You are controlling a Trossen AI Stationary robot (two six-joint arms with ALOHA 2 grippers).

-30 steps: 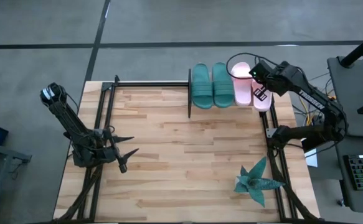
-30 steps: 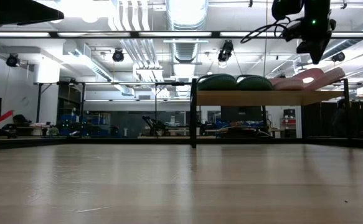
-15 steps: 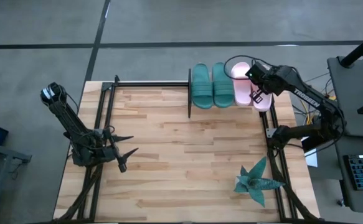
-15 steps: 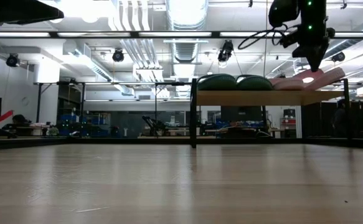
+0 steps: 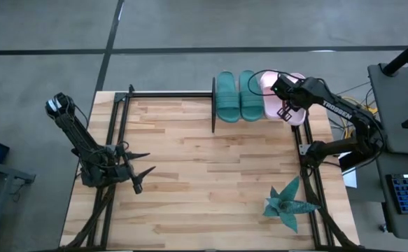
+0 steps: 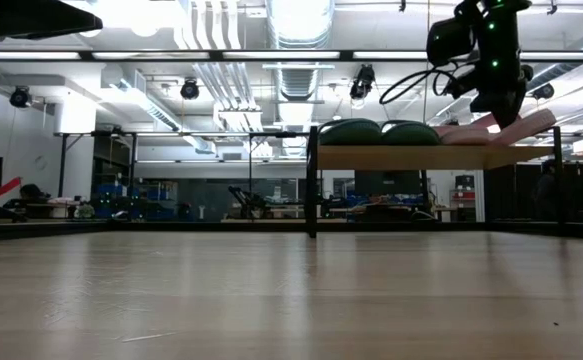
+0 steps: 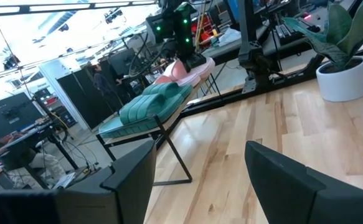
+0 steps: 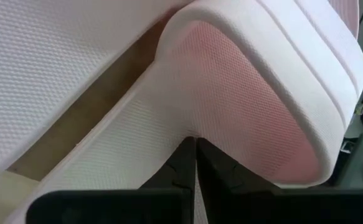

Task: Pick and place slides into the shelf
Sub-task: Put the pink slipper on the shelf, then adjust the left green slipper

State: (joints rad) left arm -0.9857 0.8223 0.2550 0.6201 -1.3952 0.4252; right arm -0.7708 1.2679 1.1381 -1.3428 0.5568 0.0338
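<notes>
All four soft foam slide sandals lie side by side on the small light wood shelf with thin black metal uprights [image 5: 213,105] at the far edge of the worktop [image 5: 204,175]: the two dark teal green slides [image 5: 235,96] to the left, the two pale pink slides [image 5: 277,94] to the right. In the low view the outer pink slide [image 6: 516,128] sits tilted, its far end raised, not flat like the teal pair [image 6: 379,132].

The right gripper [image 5: 285,108] hangs over the pink pair. Its wrist view shows the two dark fingers [image 8: 187,163] drawn together, tips touching, at the middle of a pink sole by the opening of the ribbed strap [image 8: 274,81]; they hold nothing. The left gripper [image 5: 142,176] waits well above the left side of the worktop, its fingers [image 7: 131,174] spread wide and empty.

Judging from this, placing is nearly done and only the seating of the tilted slide remains. The foam looks light, soft and springy, with a fine grippy texture, so it should yield under pressure and slide little. A nudge on the thick sole edge, or a pinch across the wide strap, seems the soundest hold; pushing too hard could tip the slide off the shelf's open side.
</notes>
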